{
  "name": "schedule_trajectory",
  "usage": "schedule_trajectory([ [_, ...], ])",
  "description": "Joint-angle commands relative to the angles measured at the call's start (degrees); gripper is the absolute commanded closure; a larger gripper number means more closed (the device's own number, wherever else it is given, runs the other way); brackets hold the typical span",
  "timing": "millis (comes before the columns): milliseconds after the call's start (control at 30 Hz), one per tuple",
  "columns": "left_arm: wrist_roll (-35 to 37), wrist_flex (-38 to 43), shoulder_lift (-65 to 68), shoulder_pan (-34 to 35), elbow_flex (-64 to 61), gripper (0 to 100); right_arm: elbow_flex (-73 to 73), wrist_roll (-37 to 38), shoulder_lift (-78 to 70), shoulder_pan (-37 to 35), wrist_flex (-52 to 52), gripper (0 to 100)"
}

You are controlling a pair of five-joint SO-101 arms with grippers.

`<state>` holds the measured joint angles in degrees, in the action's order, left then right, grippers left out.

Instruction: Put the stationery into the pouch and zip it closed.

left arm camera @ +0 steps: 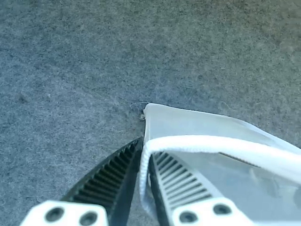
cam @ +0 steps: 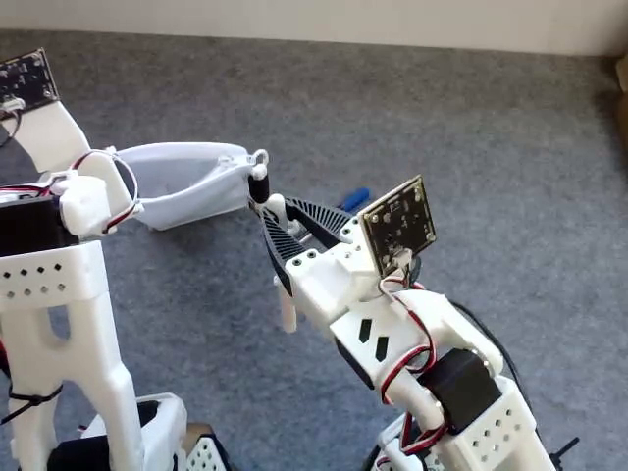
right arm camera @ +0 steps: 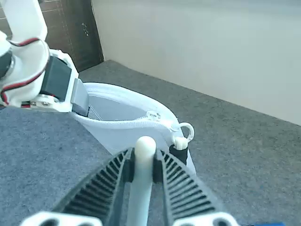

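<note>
The grey, felt-like tabletop (cam: 491,128) stretches across most of the high view. A pale wall (right arm camera: 211,47) runs along its far edge. Dark wooden furniture (right arm camera: 80,33) stands beside that wall, past the tabletop's far edge.

One white pouch (cam: 186,191), one white marker (right arm camera: 140,188), one blue stationery item (cam: 355,198), two arms (cam: 69,294) (cam: 422,353).

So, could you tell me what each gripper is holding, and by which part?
Left gripper: the pouch, by its rim at one end. Right gripper: a white pen, by its barrel.
</note>
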<state>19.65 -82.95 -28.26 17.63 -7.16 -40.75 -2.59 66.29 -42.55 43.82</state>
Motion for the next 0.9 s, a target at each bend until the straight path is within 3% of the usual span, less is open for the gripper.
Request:
schedule_trajectory([
  [0, -0.4, 0.8, -0.9, -0.6, -0.2, 99, 1.1, -0.7, 1.1, -2.7, -1.5, 99.5],
  [200, -0.4, 0.8, -0.9, -0.6, -0.2, 99, 1.2, -4.0, 1.1, -4.4, -6.2, 99.5],
  [633, -0.4, 0.8, -0.9, -0.6, -0.2, 99, 1.3, -3.6, 1.1, -4.6, -19.0, 99.5],
  [867, -0.4, 1.0, -0.7, -0.6, -0.2, 99, 0.9, 2.4, 0.8, -4.7, -31.6, 99.5],
])
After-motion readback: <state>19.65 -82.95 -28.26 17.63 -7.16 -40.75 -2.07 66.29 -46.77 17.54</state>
